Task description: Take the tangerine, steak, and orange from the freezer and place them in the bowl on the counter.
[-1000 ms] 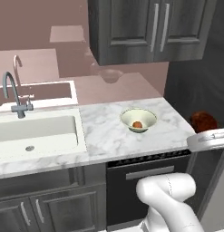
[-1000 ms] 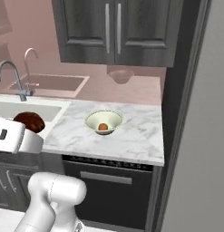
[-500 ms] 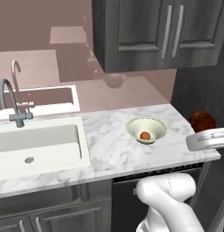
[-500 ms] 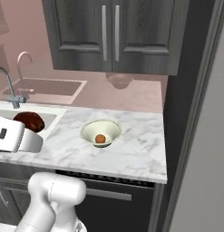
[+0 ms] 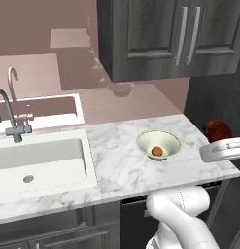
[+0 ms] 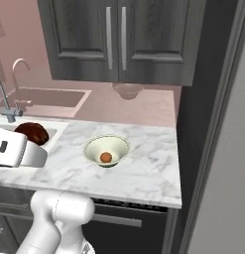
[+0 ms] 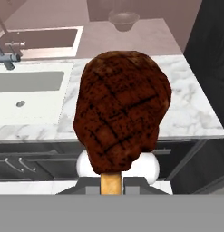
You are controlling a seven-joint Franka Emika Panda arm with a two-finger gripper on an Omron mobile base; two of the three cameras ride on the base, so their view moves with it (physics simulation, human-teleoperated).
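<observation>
The steak [image 7: 120, 115], a dark maroon-red slab scored with grill marks and ending in a pale bone stub, stands upright in the hand view with the stub pinched between the jaws, which are drawn in narrow on it. In the left base view the steak [image 5: 217, 130] shows as a dark red lump off the right end of the table [image 5: 116, 160], just above the white hand; in the right base view it [image 6: 31, 133] sits atop the white hand, before the sink at the table's left part.

The bowl [image 5: 158, 143], shallow and pale cream-green with a wide rim, rests on the white marble table toward its right end, roughly midway between front edge and back wall. Inside it lies a small orange-brown fruit [image 5: 157, 151]; whether tangerine or orange I cannot tell. The right base view shows the same bowl [image 6: 106, 149] and fruit [image 6: 106, 157].

A white sink basin [image 5: 41, 163] is set in the left part of the table, with a grey faucet [image 5: 8, 116] behind it. A dull pink-brown reflection of the bowl [image 6: 127, 90] shows in the back wall beneath the dark wood-grain cabinets [image 6: 116, 39]. The freezer [image 6: 225, 149] rises grey beside the table's right end
</observation>
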